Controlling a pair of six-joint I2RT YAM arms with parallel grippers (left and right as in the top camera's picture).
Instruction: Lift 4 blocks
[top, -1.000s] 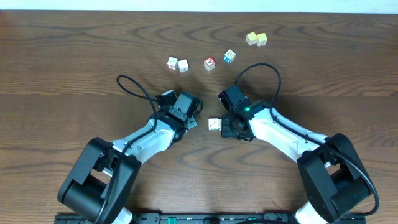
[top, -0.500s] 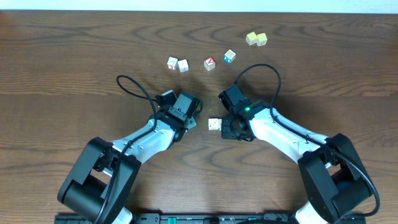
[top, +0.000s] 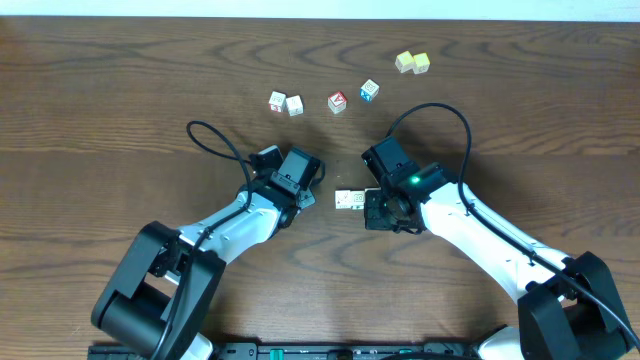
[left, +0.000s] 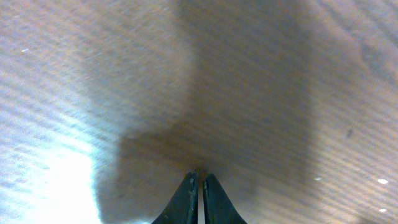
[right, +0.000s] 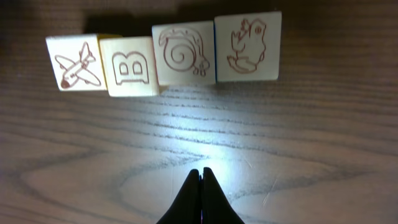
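Four white blocks lie side by side in a row on the table in the right wrist view: an airplane block (right: 73, 62), a letter B block (right: 130, 66), a snail block (right: 183, 54) and a frog block (right: 247, 46). My right gripper (right: 201, 171) is shut and empty, its tips a short way in front of the row. From overhead, part of the row (top: 349, 200) shows between my left gripper (top: 310, 196) and right gripper (top: 372, 205). The left gripper (left: 200, 177) is shut over bare wood, with no block in its own view.
Further back on the wooden table (top: 120, 100) lie two white cubes with pink edges (top: 285, 103), a red-faced cube (top: 337, 101), a blue-sided cube (top: 369, 90) and two pale yellow cubes (top: 412, 62). Black cables loop above both wrists.
My right arm has swung to the right, drawing its gripper a little away from the row, so more of the blocks show from overhead. The left arm has stayed put.
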